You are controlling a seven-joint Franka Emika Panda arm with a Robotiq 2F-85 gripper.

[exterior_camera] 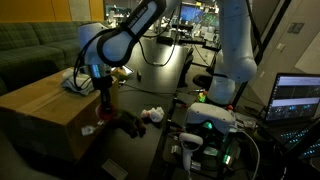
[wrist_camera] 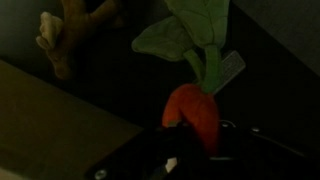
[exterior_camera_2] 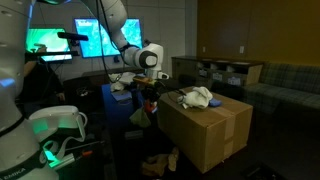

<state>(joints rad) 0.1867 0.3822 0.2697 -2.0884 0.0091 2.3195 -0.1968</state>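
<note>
In the wrist view an orange plush carrot (wrist_camera: 193,108) with broad green leaves (wrist_camera: 196,35) sticks out from between my dark jaws. My gripper (wrist_camera: 186,142) is shut on the carrot's lower end. In both exterior views the gripper (exterior_camera: 105,106) (exterior_camera_2: 150,98) points downward, hanging beside a large cardboard box (exterior_camera: 45,105) (exterior_camera_2: 205,125). The scene is dim and the carrot is hard to make out in the exterior views.
The box edge (wrist_camera: 50,115) lies just left of the gripper. A brown plush toy (wrist_camera: 72,30) lies beyond the carrot. A white cloth (exterior_camera_2: 197,97) rests on the box. A small white object (exterior_camera: 152,115) and dark items lie on the low surface. Monitors (exterior_camera_2: 105,38) glow behind.
</note>
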